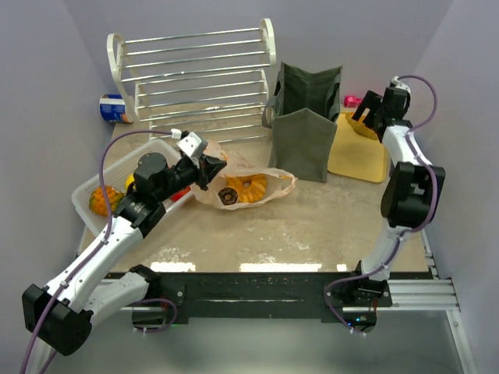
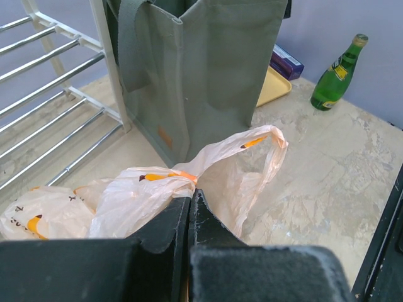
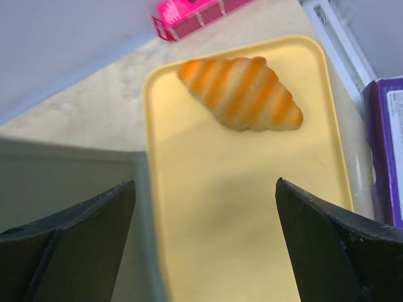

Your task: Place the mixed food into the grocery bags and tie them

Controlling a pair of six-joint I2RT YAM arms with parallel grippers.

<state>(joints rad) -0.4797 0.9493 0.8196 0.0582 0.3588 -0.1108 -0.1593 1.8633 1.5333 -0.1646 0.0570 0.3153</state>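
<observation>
The left gripper (image 2: 189, 211) has its jaws pressed together on a fold of the peach plastic bag (image 1: 245, 185). They pinch the film at the bag's 9 o'clock end, and that end stands higher than the rest. From there the bag lies on the table (image 1: 312, 226) with its long axis running 9 to 3 o'clock in the overhead view. Its handle loop (image 2: 267, 141) points to 3 o'clock. An orange ringed item (image 1: 251, 189) and a dark round one (image 1: 228, 196) show through the bag's open mouth. The olive tote (image 1: 308, 125) stands upright at the bag's 1 o'clock, mouth up. A white rack (image 1: 203, 78) is at the bag's 11 o'clock.

The right gripper (image 3: 204, 184) has its jaws spread wide and holds nothing. It hangs over the yellow tray (image 3: 208, 251), which sits at the tote's 3 o'clock. A striped croissant (image 3: 242, 93) lies on the tray beyond the fingertips and clear of both. In the wrist view its long axis runs 10 to 4 o'clock. A purple box (image 3: 384, 145) is at the tray's 3 o'clock and a pink basket (image 3: 189, 16) at its 12.
</observation>
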